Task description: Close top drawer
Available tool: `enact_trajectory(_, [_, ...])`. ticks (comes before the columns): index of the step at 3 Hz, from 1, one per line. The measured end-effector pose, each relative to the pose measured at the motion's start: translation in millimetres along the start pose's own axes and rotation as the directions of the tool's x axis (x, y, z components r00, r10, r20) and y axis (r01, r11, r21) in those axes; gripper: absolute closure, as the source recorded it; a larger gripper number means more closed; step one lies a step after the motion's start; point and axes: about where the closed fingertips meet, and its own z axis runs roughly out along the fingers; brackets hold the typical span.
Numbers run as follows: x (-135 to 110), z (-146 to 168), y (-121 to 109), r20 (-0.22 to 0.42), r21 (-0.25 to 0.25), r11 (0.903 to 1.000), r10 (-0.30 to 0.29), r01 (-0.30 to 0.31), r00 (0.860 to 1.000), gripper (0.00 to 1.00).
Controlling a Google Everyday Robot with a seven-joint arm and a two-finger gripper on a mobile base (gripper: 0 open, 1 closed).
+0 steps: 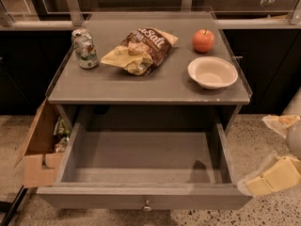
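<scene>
Well out from the desk [141, 92], the drawer [141, 197] stands fully open. Its front runs along the bottom of the view with the knob [146, 205] at centre, and its inside is bare grey wood. Its left side wall passes just beside an open cardboard box [40, 149] on the floor [254, 135]; whether the two touch I cannot tell. Its right side wall has speckled floor next to it, and that strip is open up to the dark cabinet [268, 69] further back. On the desk top, a can [85, 48] sits near the left edge and a chip bag [141, 48] lies in the middle. An apple [203, 40] sits toward the back right, and a bowl [212, 72] sits close to the right edge and not far from the front edge. None of them hangs over an edge. The hand [254, 153] is low at the right of the view, off the drawer's front right corner. Its two pale fingers [275, 177] are spread wide, with only floor showing between them, and they grip nothing. The lower finger's tip lies right at the drawer's front right corner, but I cannot tell if it touches the wood. The upper finger is out over the floor, apart from the desk.
</scene>
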Motion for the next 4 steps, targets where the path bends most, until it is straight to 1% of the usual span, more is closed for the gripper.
enact_trajectory(1, [15.8,12.6,6.0,0.046,-0.017,0.9982,0.058,-0.058,0.997,0.00])
enact_trajectory(2, [16.8,13.6,7.3,0.052,-0.019,0.9977,0.066,-0.065,0.997,0.18])
enact_trajectory(3, [16.8,13.6,7.3,0.052,-0.019,0.9977,0.065,-0.065,0.997,0.47])
enact_trajectory(4, [16.8,13.6,7.3,0.052,-0.019,0.9977,0.065,-0.065,0.997,0.71])
